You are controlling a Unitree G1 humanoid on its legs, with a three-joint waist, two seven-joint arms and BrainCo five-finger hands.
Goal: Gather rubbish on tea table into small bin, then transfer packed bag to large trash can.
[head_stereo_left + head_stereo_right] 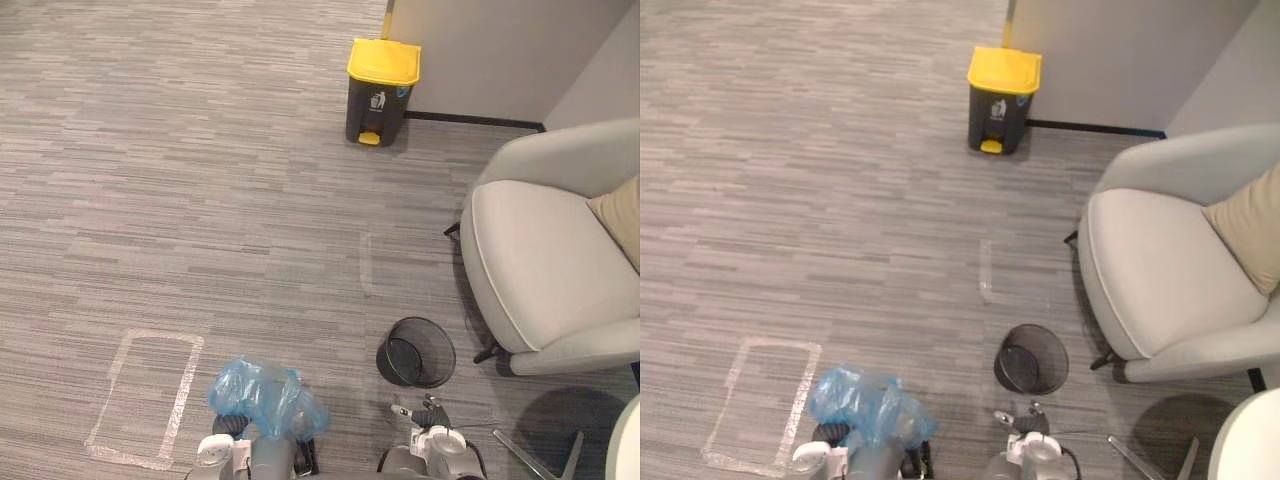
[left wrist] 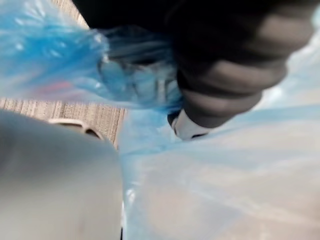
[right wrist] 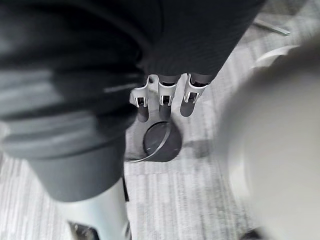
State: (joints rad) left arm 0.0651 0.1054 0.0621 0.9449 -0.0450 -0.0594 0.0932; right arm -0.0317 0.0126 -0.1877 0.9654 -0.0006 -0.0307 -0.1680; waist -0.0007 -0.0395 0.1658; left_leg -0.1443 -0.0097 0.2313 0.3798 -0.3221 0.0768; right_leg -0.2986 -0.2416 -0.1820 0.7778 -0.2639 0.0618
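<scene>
large trash can [image 1: 381,90] stands well apart across the floor, small bin [image 1: 416,352] near. the blue bag [image 1: 265,395] — soft, light, likely slippery — bunches over the left robot hand [image 2: 230,85], held in its closed fingers; its gathered neck suits holding. right robot hand [image 3: 164,92] — straight-fingered, empty.

Office lounge: grey striped carpet tiles [image 1: 200,200], pale armchair [image 1: 540,270], yellow-lidded pedal bin [image 1: 380,90], wire wastebasket [image 1: 416,352].

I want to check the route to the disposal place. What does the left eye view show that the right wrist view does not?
Left eye view adds: the yellow-lidded trash can, the blue bag, the tape outline. Right wrist view adds: a close look at the straight fingers of the right hand. Both: that hand, the black mesh bin, grey carpet.
</scene>
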